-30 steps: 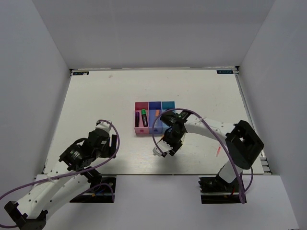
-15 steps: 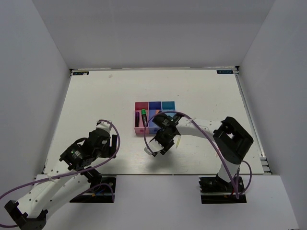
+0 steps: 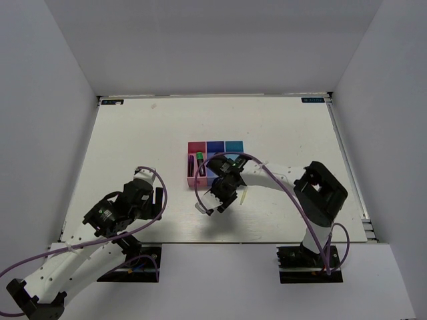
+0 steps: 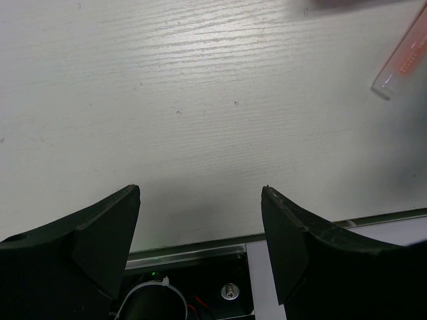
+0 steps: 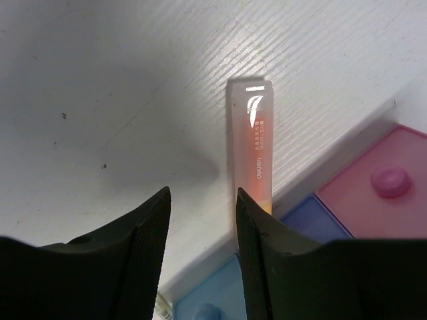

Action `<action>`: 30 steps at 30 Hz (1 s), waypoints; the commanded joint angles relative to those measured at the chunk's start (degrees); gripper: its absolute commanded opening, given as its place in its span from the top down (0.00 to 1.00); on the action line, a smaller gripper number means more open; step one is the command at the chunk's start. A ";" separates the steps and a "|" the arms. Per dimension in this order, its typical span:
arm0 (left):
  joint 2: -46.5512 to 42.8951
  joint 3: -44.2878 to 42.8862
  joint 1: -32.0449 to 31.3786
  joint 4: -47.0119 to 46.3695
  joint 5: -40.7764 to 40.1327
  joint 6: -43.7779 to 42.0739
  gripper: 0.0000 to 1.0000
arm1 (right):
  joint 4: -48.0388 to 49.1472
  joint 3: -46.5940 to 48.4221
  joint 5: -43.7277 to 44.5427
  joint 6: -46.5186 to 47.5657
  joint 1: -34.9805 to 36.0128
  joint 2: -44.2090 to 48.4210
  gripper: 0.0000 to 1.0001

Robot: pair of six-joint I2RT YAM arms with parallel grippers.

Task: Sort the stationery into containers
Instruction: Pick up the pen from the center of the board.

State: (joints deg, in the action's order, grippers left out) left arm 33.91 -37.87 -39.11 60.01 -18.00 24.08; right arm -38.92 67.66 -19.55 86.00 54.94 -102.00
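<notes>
The three joined bins, pink (image 3: 195, 175), blue (image 3: 215, 146) and teal (image 3: 234, 145), stand mid-table. A green-capped marker (image 3: 199, 162) and a purple marker (image 3: 191, 166) lie in the pink bin. My right gripper (image 3: 210, 202) (image 5: 202, 193) is open and empty, low over the table just in front of the bins. A clear orange highlighter (image 5: 250, 140) lies on the table just beyond its right fingertip, not between the jaws. It also shows in the left wrist view (image 4: 403, 57). A thin yellow pen (image 3: 245, 196) lies right of the gripper. My left gripper (image 3: 148, 197) (image 4: 200, 193) is open and empty.
The table's front edge (image 4: 200, 243) and the arm's mount lie right under my left gripper. The right arm's elbow (image 3: 321, 193) hangs over the table's right front part. A purple cable (image 3: 267, 170) loops over the right forearm. White walls close in the table.
My right gripper has moved left along the bins' front, and its elbow swung left. The yellow pen now shows on the table; the pink pen has gone out of sight. The left arm is still.
</notes>
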 commanded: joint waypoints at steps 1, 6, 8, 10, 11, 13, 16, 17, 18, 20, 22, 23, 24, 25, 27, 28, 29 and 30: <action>-0.25 0.34 0.26 -0.15 -0.02 0.36 0.17 | -3.45 2.56 -2.42 0.40 0.43 2.33 0.53; -0.34 0.42 0.26 0.02 0.07 0.36 0.17 | 1.55 3.88 0.30 -2.32 0.78 -0.66 0.53; -0.25 0.34 0.26 0.20 -0.19 0.45 0.17 | 3.05 5.11 1.53 -3.29 0.87 -2.85 0.51; -0.42 0.42 0.27 0.46 -0.37 0.45 0.17 | 3.58 5.99 2.76 -3.55 1.14 -4.35 0.51; -0.42 0.34 0.27 0.46 -0.28 0.53 0.17 | 3.67 6.43 2.59 -3.55 1.22 -5.31 0.51; -0.51 0.51 0.27 0.55 -0.20 0.53 0.17 | 3.59 6.96 3.02 -3.47 1.22 -5.84 0.51; -0.43 0.60 0.18 0.37 -0.19 0.45 0.17 | 2.80 7.66 2.94 -1.81 1.05 -7.16 0.51; -0.42 0.60 0.26 0.37 -0.19 0.45 0.17 | 1.05 8.10 2.77 -0.93 1.14 -8.12 0.51; -0.60 0.51 0.27 0.37 -0.02 0.45 0.17 | 0.34 8.54 2.68 -0.48 1.14 -8.31 0.51; -0.42 0.60 0.35 0.37 -0.02 0.53 0.17 | -4.12 10.11 1.72 2.49 1.05 -9.62 0.51; -0.43 0.43 0.27 0.37 0.07 0.45 0.17 | -6.77 11.17 1.54 4.95 0.96 -10.76 0.51; -0.51 0.43 0.27 0.37 -0.02 0.45 0.17 | -12.88 12.31 0.32 8.19 0.87 -11.12 0.51; -0.69 0.51 0.35 0.29 0.07 0.45 0.17 | -14.94 13.63 0.04 9.27 0.70 -12.42 0.53; -0.69 0.51 0.27 0.46 -0.02 0.45 0.17 | -18.27 14.25 -0.05 10.41 0.78 -13.13 0.53; -0.78 0.43 0.18 0.37 -0.02 0.45 0.17 | -24.26 17.15 -0.31 13.57 0.70 -15.60 0.56; -1.04 0.43 0.26 0.55 -0.02 0.45 0.17 | -26.54 17.85 -0.31 13.58 0.87 -15.86 0.56; -0.95 0.43 0.27 0.46 -0.11 0.45 0.17 | -27.43 17.86 0.04 13.67 0.96 -16.47 0.57; -1.30 0.43 0.27 0.55 -0.02 0.45 0.17 | -27.88 16.64 0.65 13.67 1.05 -16.83 0.57</action>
State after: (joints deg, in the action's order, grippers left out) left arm 33.52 -37.85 -39.11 60.10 -18.00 24.25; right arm -55.64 84.38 -18.39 95.64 55.64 -116.68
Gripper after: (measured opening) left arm 0.833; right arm 0.430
